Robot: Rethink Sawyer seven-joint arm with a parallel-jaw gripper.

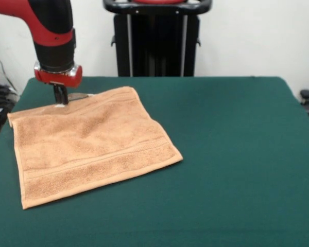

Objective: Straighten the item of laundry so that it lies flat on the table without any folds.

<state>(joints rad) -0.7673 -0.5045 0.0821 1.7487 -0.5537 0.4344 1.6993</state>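
Front view, read from left to right. The red and black arm (51,31) comes down at the upper left, and its gripper (61,98) stands at the far edge of the towel (92,144), touching or just above the cloth there. The gripper is closed; only a dark narrow tip shows below the red collar. A small patch of white shows at the towel's edge right under that tip.

The towel, orange-tan, lies spread on the left half of the green table (237,154), roughly square and turned slightly so that one corner points right toward the table's middle. Woven band stripes run near its near edge and its far edge. The surface looks largely flat, with slight ripples in the middle.

Behind the table, at top centre, stands the black pedestal (157,38). The right half of the table is bare green cloth.
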